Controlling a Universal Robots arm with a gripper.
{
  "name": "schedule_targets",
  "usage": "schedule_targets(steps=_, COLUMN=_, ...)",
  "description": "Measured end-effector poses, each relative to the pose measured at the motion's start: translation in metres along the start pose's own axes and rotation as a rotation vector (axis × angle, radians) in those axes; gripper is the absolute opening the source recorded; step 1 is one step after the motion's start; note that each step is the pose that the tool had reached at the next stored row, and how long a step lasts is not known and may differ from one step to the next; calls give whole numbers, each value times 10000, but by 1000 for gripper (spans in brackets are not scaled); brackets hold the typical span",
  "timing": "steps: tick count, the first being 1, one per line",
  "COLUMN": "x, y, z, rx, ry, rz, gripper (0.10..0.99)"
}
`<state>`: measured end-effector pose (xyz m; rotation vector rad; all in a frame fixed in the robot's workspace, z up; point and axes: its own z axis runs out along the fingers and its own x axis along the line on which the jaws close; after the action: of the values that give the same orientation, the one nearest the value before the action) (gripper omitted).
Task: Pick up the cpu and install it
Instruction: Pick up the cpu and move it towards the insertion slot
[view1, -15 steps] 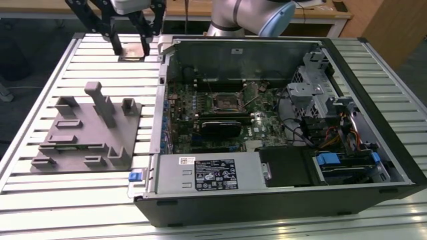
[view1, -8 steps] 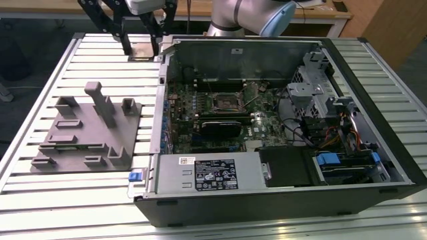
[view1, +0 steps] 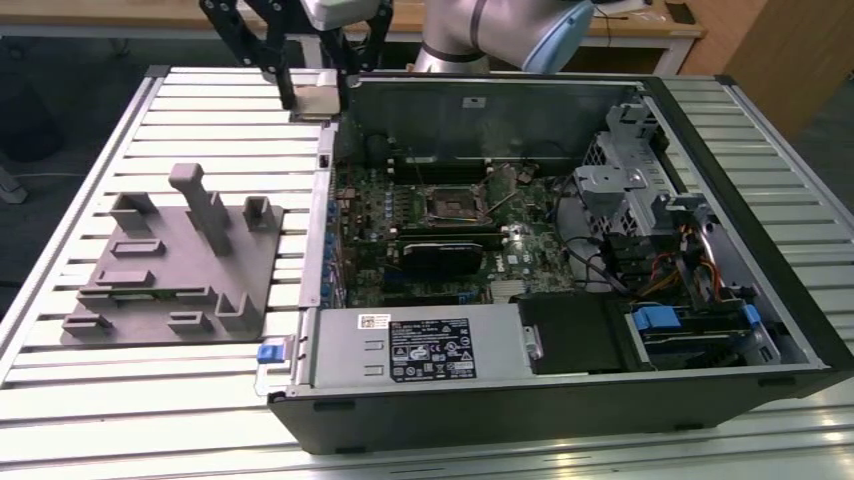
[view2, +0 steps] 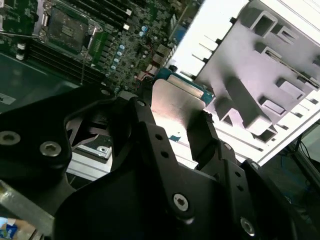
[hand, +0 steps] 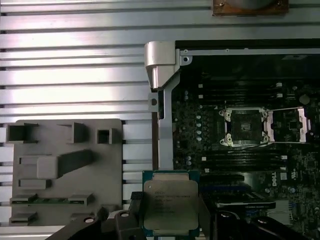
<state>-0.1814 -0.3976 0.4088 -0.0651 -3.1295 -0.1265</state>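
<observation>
Gripper (view1: 315, 98): mine, clamped on the cpu (view1: 318, 105), one finger on each of two opposite edges.
Cpu: pale top facing up, held in the air, seemingly just above the case (view1: 561, 420) corner.
Socket (view1: 454, 203): lid flipped open; in the exterior view the cpu is at its 10 o'clock, well apart.
Holder (view1: 180, 255): at the cpu's 7 o'clock, on the table (view1: 80, 180).
</observation>
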Motion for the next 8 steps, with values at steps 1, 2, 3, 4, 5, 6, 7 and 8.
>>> schedule_targets(steps=1, x=-37, y=5, z=2, rx=1, ry=1, rz=-2, gripper=529)
schedule_targets(steps=2, x=-69, y=10, z=5, rx=0, ry=0, rz=-6, gripper=529)
schedule_targets(steps=3, x=-99, y=15, z=8, rx=-1, ry=0, rz=-9, gripper=529)
schedule_targets(steps=4, x=-130, y=20, z=11, rx=0, ry=0, rz=-11, gripper=529)
schedule_targets(steps=5, x=-163, y=26, z=15, rx=-1, ry=0, rz=-13, gripper=529)
schedule_targets(steps=6, x=-197, y=33, z=18, rx=0, ry=1, rz=-14, gripper=529)
schedule_targets(steps=7, x=-230, y=38, z=22, rx=0, ry=1, rz=-16, gripper=529)
schedule_targets(steps=8, x=-260, y=43, z=24, rx=0, ry=1, rz=-17, gripper=529)
